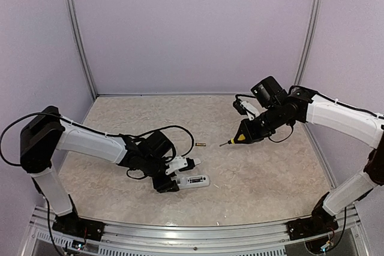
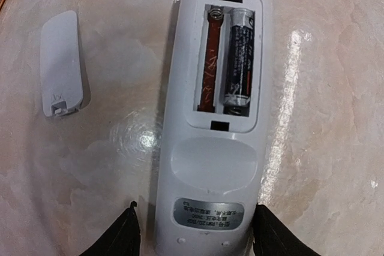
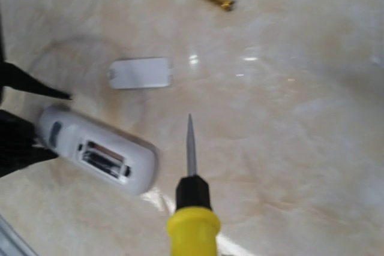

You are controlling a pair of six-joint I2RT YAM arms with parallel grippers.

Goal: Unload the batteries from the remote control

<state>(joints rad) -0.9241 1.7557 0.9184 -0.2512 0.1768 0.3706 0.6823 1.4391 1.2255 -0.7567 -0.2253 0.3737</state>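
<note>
The left gripper (image 1: pixel 170 183) is closing on the remote (image 2: pixel 210 148) at its label end — fingers (image 2: pixel 123 241) astride both sides. The remote is lying on the table (image 1: pixel 270 184), compartment open, the dark battery (image 2: pixel 239 58) sitting in one slot. The cover (image 2: pixel 60 64) is lying just beside it. Farther out, the gold battery (image 1: pixel 200 145) is resting loose. The right gripper (image 1: pixel 255 130) is gripping the screwdriver (image 1: pixel 240 139) — tip angling down toward the table.
</note>
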